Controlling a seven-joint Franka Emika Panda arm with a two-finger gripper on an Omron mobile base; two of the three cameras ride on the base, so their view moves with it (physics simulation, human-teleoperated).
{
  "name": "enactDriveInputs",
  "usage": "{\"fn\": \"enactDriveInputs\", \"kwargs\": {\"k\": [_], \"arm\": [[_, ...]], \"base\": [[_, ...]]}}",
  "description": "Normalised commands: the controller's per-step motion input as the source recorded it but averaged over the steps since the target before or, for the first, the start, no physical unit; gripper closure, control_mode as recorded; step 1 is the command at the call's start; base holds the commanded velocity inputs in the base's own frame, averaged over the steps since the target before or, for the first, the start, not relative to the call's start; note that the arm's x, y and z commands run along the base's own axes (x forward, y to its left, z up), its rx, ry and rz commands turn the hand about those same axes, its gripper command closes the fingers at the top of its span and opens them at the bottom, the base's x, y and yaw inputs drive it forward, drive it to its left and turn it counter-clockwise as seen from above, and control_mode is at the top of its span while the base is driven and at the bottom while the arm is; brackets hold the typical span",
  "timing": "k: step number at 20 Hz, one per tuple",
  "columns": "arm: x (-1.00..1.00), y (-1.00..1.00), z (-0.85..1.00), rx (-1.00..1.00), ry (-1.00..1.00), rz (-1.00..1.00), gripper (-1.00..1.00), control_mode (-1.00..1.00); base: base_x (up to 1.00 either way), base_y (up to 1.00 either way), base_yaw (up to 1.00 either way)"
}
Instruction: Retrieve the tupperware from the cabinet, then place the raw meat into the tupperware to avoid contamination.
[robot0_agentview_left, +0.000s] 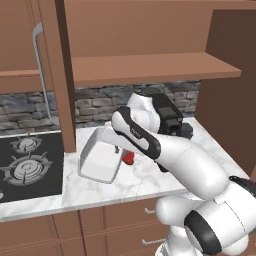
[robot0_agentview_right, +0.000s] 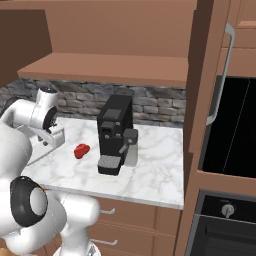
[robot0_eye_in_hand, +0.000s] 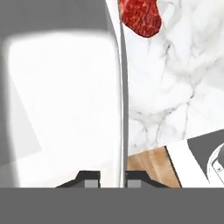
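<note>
Tub out of the cabinet, one wall between my partly open fingers over the counter, meat not in it yet.

Left to right from the left base view: stove (robot0_agentview_left: 27, 167) at far left, open cabinet (robot0_agentview_left: 150, 67) door edge next, then the tupperware (robot0_agentview_left: 100, 159) tilted just above the marble counter (robot0_agentview_left: 135, 182), and the raw meat (robot0_agentview_left: 129, 158) just beside its right edge, half hidden by my arm. In the hand view the gripper (robot0_eye_in_hand: 112, 178) is partly open around the tub's thin side wall, one fingertip each side of it, meat at the top right outside the tub. Coffee machine (robot0_agentview_right: 116, 134) sits right of the meat. Risks I see: the tub is tilted, so letting go now may tip it; setting it down could land a rim on the meat or shove it away; the thin wall, loose between the fingers, may slip.
</note>
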Motion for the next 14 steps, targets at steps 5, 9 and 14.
{"fn": "enactDriveInputs", "kwargs": {"k": [5,9,14], "arm": [[0.44,0.0,-0.33,-0.03,-0.05,0.13,1.0,-1.0],[0.43,0.19,-0.3,-0.05,0.0,0.13,1.0,-1.0],[0.34,0.27,-0.18,-0.11,0.02,0.09,1.0,-1.0]], "base": [[0.0,0.0,0.0],[0.0,0.0,0.0],[0.0,0.0,0.0]]}}
